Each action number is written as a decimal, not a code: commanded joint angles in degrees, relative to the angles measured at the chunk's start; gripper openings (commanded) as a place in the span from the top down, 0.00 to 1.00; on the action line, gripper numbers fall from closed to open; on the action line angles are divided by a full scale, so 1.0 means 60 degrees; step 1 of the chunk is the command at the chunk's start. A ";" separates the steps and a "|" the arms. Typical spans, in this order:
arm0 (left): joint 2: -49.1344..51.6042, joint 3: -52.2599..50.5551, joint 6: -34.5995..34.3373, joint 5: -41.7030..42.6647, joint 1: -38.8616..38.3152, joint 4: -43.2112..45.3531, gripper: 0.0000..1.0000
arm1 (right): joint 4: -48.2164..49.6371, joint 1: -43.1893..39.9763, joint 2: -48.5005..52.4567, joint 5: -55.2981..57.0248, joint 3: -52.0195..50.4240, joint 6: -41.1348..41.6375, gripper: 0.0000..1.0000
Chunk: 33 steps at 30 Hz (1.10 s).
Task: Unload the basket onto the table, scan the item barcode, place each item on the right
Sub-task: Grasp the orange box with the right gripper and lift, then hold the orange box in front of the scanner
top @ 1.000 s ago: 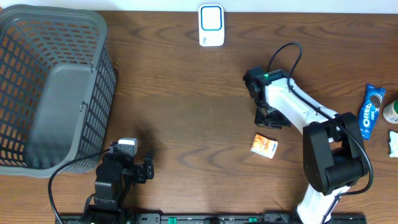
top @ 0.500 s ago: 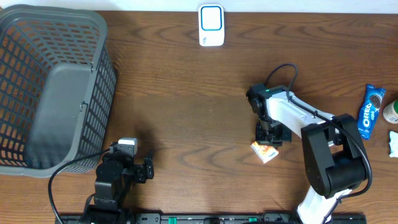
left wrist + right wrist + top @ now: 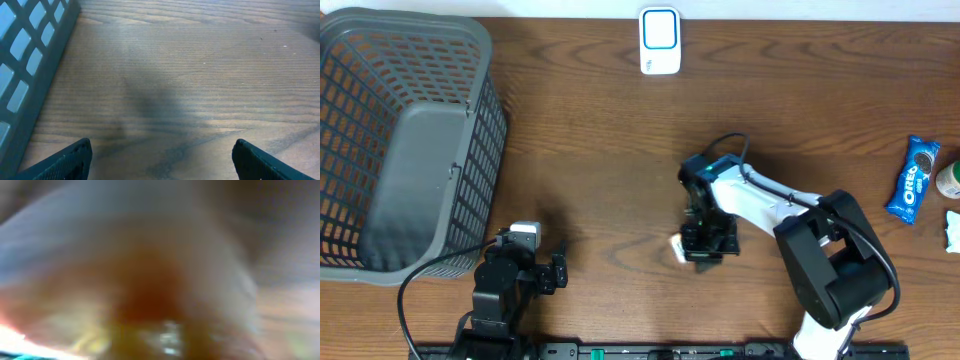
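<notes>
The right gripper (image 3: 696,250), shut, has slid the small orange snack packet (image 3: 677,248) leftward (left gripper (image 3: 162,146) gapes idle); the white-and-blue scanner (image 3: 660,40) is likely next.

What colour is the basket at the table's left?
Dark grey; the basket shows best in the overhead view.

Overhead: fixed, looks straight down at most of the desk (image 3: 600,130) from well above; arm bases (image 3: 490,310) at 6 o'clock, basket (image 3: 400,140) at 9. Left wrist: low, near the wood, faces forward-down, left gripper (image 3: 162,162) fingertips (image 3: 70,161) at 5 and 7 o'clock; shares basket wall and nearby desk with overhead. Right wrist: far too near, all blur.
</notes>
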 commanded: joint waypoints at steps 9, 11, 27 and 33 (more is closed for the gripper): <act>-0.0073 -0.0146 -0.0047 -0.0055 -0.0018 -0.0025 0.10 | 0.3162 0.0033 -0.0062 0.0433 0.0426 0.1632 0.99; -0.0073 -0.0146 -0.0047 -0.0055 -0.0018 -0.0025 0.10 | 0.2699 0.0025 -0.0350 0.0433 0.0732 0.0732 0.98; -0.0073 -0.0146 -0.0047 -0.0055 -0.0018 -0.0025 0.10 | 0.0331 0.0044 -0.1763 0.3697 0.2510 0.1417 0.01; -0.0069 -0.0146 -0.0047 -0.0055 -0.0018 -0.0025 0.10 | 0.0834 0.0076 -0.0244 0.3894 0.2514 0.1486 0.01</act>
